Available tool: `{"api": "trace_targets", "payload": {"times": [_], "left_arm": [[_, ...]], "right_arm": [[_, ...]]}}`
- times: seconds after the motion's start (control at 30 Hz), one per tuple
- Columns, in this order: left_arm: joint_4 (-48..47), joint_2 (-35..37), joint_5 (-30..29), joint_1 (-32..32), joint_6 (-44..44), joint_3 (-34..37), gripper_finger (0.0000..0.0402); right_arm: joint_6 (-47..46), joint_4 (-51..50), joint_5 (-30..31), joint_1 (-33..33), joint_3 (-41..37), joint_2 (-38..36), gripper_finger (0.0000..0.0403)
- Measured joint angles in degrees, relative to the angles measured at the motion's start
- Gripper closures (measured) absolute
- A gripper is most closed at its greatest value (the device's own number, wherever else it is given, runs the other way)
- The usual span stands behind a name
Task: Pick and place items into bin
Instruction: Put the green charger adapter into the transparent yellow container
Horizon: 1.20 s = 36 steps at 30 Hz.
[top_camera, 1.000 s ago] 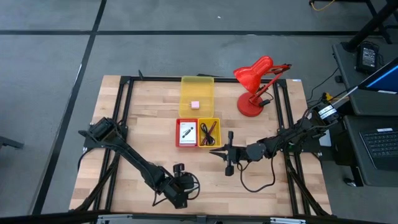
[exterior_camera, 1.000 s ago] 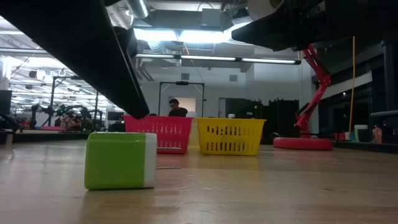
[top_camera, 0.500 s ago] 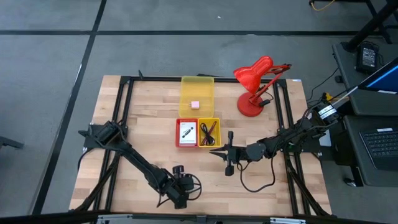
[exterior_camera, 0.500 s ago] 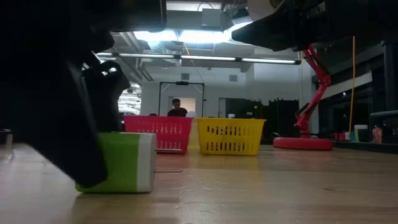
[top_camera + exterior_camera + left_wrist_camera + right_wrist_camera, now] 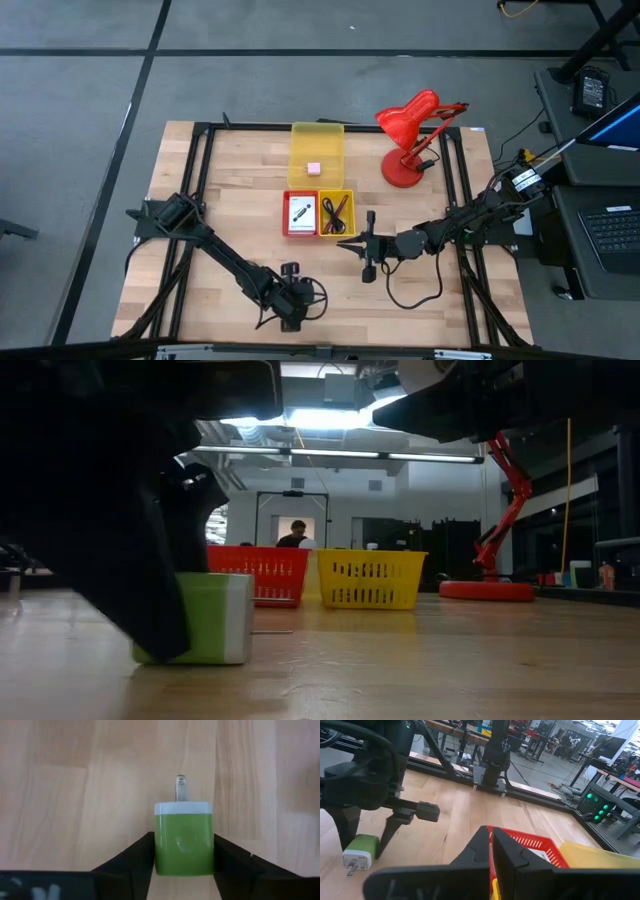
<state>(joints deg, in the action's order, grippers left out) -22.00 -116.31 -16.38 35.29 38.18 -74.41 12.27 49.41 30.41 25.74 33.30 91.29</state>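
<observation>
The green block with a white end and a small metal prong [image 5: 183, 839] is lying on the wooden bench [image 5: 200, 290] near its front edge, left of centre; the left tool [image 5: 183, 851] is sitting down around it, one dark finger [image 5: 135, 855] against each green side, the block filling the gap between them; in the high view the block itself is hidden under that tool [image 5: 291, 297], and in the low view a dark finger is covering most of its left half [image 5: 212, 617].

The right tool [image 5: 366, 250] is hanging over the bench just in front of the baskets, its fingers pressed together with nothing between them [image 5: 492, 851].

The red mesh basket [image 5: 299, 214] is holding a white printed packet [image 5: 300, 212], though its print is too small to read; the yellow mesh basket [image 5: 337, 212] beside it is holding dark thin things that are hard to tell apart; the translucent yellow bin [image 5: 316, 154] behind them is holding a small pink cube [image 5: 313, 168]; the red desk lamp [image 5: 412, 133] is standing to the right of the bin.

In the low view a person [image 5: 296, 534] is showing partly behind the red basket, far off in the room.
</observation>
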Motion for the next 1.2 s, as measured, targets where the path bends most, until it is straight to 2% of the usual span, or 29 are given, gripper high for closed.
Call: {"api": "trace_targets", "payload": {"times": [0.1,0.4,0.53,0.7,0.87,1.0,1.2], "left_arm": [[-0.98,0.15,1.12,-0.05,-0.41,-0.01,0.0257],[-4.02,1.55,3.25,-0.42,-3.62,0.00,0.0257],[-7.12,5.49,0.94,-0.52,-4.90,0.01,0.0257],[-10.25,10.93,-3.45,-0.57,-11.21,0.02,0.0257],[-10.23,16.56,-3.59,-1.00,-20.53,0.29,0.0257],[-6.82,22.31,-5.67,-2.23,-22.88,4.90,0.0257],[7.04,31.09,-4.79,-5.01,-23.90,19.33,0.0257]], "right_arm": [[0.00,-0.01,0.00,0.00,0.00,0.02,0.0398],[0.00,-0.10,0.00,0.00,0.00,0.02,0.0398],[0.00,-0.84,-0.01,-0.02,0.00,0.02,0.0398],[0.00,-1.05,0.00,-0.04,0.00,0.02,0.0398],[-0.02,-1.01,-0.02,-0.04,0.00,0.02,0.0398],[-0.02,-1.01,-0.02,-0.04,0.00,0.02,0.0398],[0.00,-1.26,-0.02,-0.05,0.00,0.02,0.0398]]}}
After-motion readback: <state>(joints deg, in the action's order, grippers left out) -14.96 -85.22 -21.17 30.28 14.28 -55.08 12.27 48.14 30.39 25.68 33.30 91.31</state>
